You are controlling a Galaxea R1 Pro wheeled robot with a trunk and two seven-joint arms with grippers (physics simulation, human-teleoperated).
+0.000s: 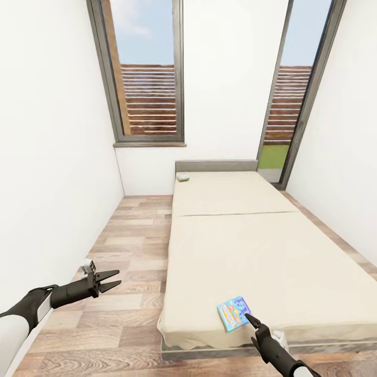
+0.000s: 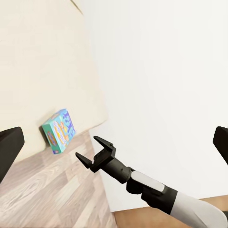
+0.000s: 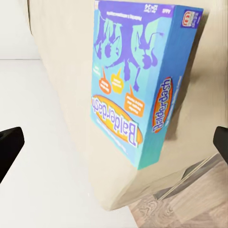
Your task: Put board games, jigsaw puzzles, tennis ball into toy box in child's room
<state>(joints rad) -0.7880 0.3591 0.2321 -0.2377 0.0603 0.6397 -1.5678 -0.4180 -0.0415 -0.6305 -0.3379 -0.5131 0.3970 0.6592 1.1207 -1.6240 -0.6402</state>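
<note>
Right wrist view: blue board game (image 3: 137, 85) lies just ahead of right gripper's (image 1: 250, 319) spread, empty jaws.

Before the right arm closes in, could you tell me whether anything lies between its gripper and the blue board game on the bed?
Nothing visible does. The open right gripper sits just short of the blue board game, which lies flat near the bed's foot edge.

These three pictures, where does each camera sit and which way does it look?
Head view: from the robot's head, down over the bed, the blue board game and both arms.
Left wrist view: from the left arm, across at the right gripper and the same game.
Right wrist view: from the right arm, close on the game, dark fingers at the edges.
All three views share the game.
</note>
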